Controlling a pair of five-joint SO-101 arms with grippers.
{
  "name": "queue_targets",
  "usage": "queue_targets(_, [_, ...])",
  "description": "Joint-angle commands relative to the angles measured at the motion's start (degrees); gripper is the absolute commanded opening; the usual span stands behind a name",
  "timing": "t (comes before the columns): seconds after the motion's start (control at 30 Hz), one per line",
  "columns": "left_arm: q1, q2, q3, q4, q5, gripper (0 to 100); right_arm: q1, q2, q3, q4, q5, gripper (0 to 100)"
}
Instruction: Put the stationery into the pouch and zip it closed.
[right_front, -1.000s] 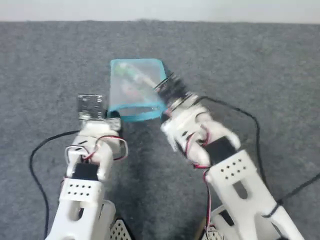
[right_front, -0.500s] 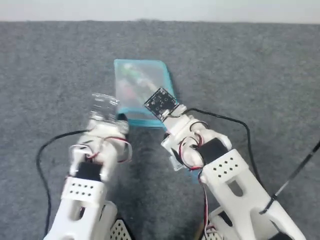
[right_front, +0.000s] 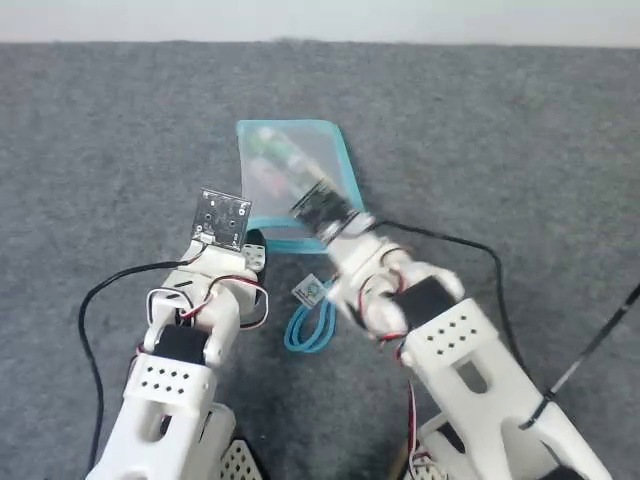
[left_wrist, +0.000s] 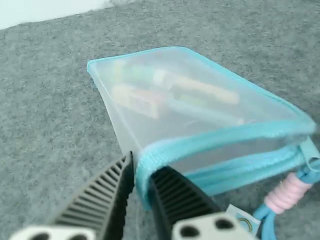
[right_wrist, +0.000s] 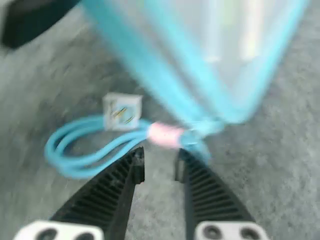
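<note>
Stationery (left_wrist: 170, 92) is inside pouch (right_front: 295, 175) on worktop (right_front: 500, 130). Left gripper (left_wrist: 141, 167) pinches pouch's zip corner. Right gripper (right_wrist: 159, 159), slightly spread, holds nothing, sits by pull (right_wrist: 165, 134). Zip looks open.

Pouch (right_front: 325, 150) lower edge, centre of high view, hid under both arms. Stationery (left_wrist: 170, 92) inside was hazy through wall; kinds not tellable. Loop (right_front: 300, 335) partly under right arm. In right wrist view pouch ran off frame edge; tag (right_wrist: 122, 111) print too small.
</note>
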Motion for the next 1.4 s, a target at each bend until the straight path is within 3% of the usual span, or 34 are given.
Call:
queue_targets(0.0, [-0.2, -0.3, -1.6, -0.3, 3.6, 1, 7.8, -0.6, 0.8, -6.3, -11.1, 11.8])
queue_targets(0.13, [-0.2, -0.3, -2.2, -0.4, 3.6, 1, 5.8, 1.8, 3.5, -12.4, -17.0, 11.2])
queue_targets(0.43, [-0.2, -0.3, -2.3, -0.3, 3.6, 1, 2.9, 13.1, 3.9, -21.5, -17.6, 11.2])
queue_targets(0.8, [-0.2, -0.3, -2.3, -0.3, 3.6, 1, 5.5, 14.9, 4.9, -21.4, -17.0, 11.2])
queue_targets(0.9, [-0.2, -0.3, -2.3, -0.2, 3.6, 1, 8.3, 11.7, 4.8, -17.3, -11.7, 11.3])
queue_targets(1.07, [-0.2, -0.3, -2.3, -0.3, 3.6, 1, 6.0, 3.8, 7.7, -12.4, -3.1, 11.3])
queue_targets(1.37, [-0.2, -0.3, -2.3, -0.2, 3.6, 1, 0.6, 5.7, 12.2, -24.1, -15.3, 11.3])
